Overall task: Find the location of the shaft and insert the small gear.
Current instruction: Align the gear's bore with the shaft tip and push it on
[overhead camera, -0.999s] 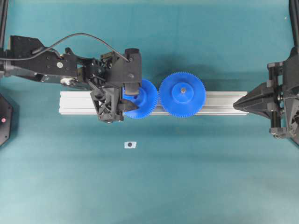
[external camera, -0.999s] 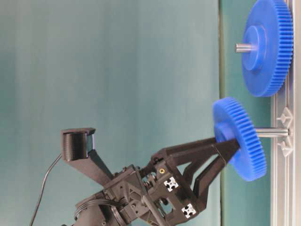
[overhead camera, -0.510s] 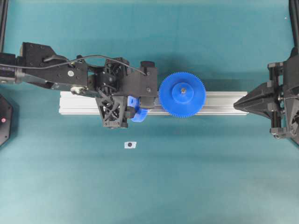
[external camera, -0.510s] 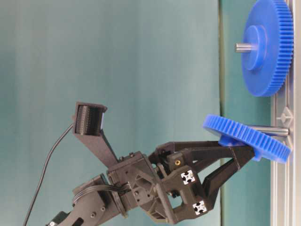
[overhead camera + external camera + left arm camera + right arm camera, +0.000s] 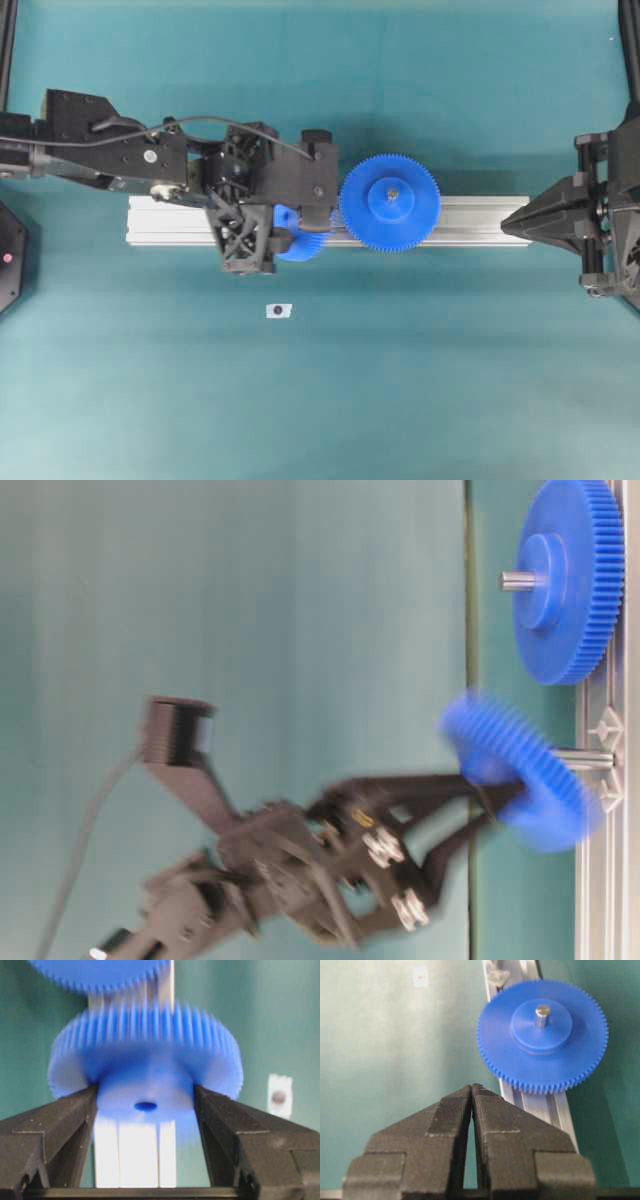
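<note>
One rail (image 5: 470,222) lies on the teal surface (image 5: 400,380), carrying two blue gears: the large gear (image 5: 390,202) sits on its pin, and the small gear (image 5: 145,1075) is clamped by its hub between my left fingers (image 5: 65,1125), over the rail just beside the large one. In the table-level view one shaft (image 5: 582,760) sticks out of the rail behind the blurred small gear. My right fingers (image 5: 447,1110) are pressed together on nothing, well apart from both gears; one small white tag (image 5: 278,310) lies alone on the surface.
</note>
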Tool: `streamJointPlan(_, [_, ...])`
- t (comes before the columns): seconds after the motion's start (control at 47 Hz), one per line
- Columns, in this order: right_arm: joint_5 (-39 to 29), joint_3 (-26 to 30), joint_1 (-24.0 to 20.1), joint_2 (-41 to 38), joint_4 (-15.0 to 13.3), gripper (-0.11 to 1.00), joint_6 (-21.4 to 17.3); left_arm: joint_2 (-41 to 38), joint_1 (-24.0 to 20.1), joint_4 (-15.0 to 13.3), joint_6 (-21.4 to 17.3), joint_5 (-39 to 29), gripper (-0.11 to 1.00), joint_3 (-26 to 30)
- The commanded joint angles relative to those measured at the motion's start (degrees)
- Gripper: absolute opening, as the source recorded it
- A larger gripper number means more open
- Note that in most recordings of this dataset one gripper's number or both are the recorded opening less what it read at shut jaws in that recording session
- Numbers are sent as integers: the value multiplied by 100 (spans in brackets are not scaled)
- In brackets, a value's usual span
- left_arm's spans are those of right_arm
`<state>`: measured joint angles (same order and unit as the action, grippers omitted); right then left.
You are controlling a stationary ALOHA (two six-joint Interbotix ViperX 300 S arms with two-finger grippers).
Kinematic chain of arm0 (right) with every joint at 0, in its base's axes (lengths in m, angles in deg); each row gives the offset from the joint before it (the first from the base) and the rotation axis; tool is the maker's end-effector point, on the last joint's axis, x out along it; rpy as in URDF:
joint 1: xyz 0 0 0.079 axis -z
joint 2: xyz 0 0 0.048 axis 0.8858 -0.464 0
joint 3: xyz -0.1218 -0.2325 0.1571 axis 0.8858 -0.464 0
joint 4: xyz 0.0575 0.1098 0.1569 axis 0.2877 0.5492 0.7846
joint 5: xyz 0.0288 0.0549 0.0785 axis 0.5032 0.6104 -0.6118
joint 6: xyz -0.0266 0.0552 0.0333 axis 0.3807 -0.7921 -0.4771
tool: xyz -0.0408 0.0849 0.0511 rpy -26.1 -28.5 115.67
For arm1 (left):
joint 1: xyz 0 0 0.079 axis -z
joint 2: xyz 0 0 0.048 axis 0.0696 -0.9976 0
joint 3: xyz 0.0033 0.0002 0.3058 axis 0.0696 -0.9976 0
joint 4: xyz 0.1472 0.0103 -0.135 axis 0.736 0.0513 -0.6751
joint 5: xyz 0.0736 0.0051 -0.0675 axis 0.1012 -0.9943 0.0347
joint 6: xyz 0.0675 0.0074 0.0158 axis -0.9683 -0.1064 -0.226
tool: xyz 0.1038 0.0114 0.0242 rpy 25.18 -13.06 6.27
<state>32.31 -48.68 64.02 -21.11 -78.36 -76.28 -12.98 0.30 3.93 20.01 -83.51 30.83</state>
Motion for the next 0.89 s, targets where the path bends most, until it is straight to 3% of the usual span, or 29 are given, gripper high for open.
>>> streamJointPlan(0.0, [44, 53, 9, -18, 9, 11, -53, 176, 70, -9, -18, 18, 66, 255])
streamJointPlan(0.872, [79, 9, 9, 18, 9, 11, -53, -149, -229, 0, -334, -782, 66, 185])
